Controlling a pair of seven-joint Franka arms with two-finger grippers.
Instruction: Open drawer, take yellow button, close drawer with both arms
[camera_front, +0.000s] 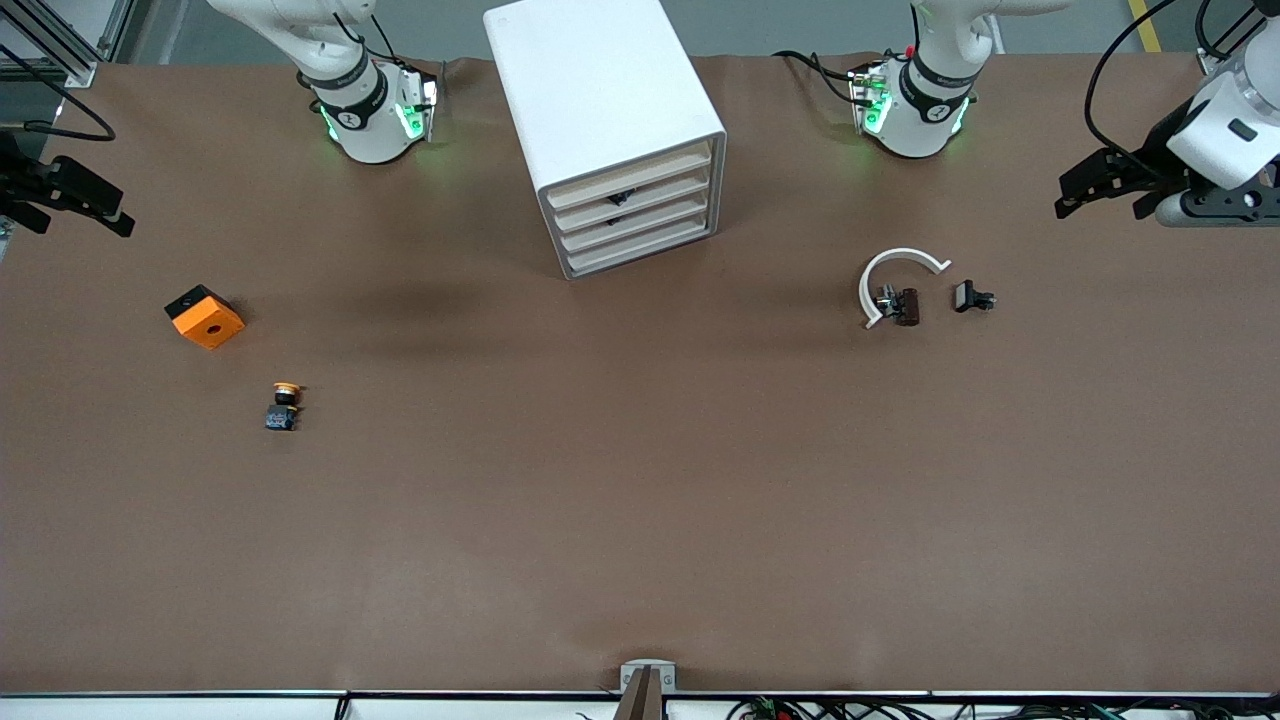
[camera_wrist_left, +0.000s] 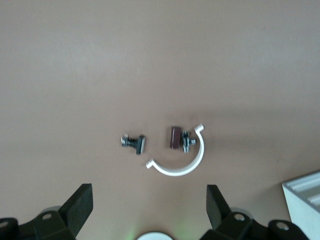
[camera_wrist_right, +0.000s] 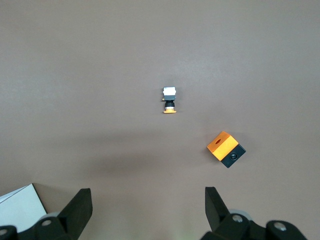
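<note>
The white cabinet (camera_front: 600, 100) stands between the arm bases, all of its cream-fronted drawers (camera_front: 635, 215) pushed in. A small dark thing shows in a gap between the upper slats. The button (camera_front: 283, 405) lies on the table toward the right arm's end, orange cap up in the front view; in the right wrist view the button (camera_wrist_right: 170, 100) lies apart from the fingers. My right gripper (camera_front: 80, 205) (camera_wrist_right: 148, 195) hangs open and empty at that end. My left gripper (camera_front: 1100, 195) (camera_wrist_left: 150, 192) hangs open and empty at the left arm's end.
An orange square block (camera_front: 205, 317) (camera_wrist_right: 225, 148) lies farther from the front camera than the button. Near the left arm lie a white C-shaped ring (camera_front: 900, 275) (camera_wrist_left: 182, 162), a brown part (camera_front: 905, 305) (camera_wrist_left: 174, 137) and a black clip (camera_front: 972, 297) (camera_wrist_left: 135, 143).
</note>
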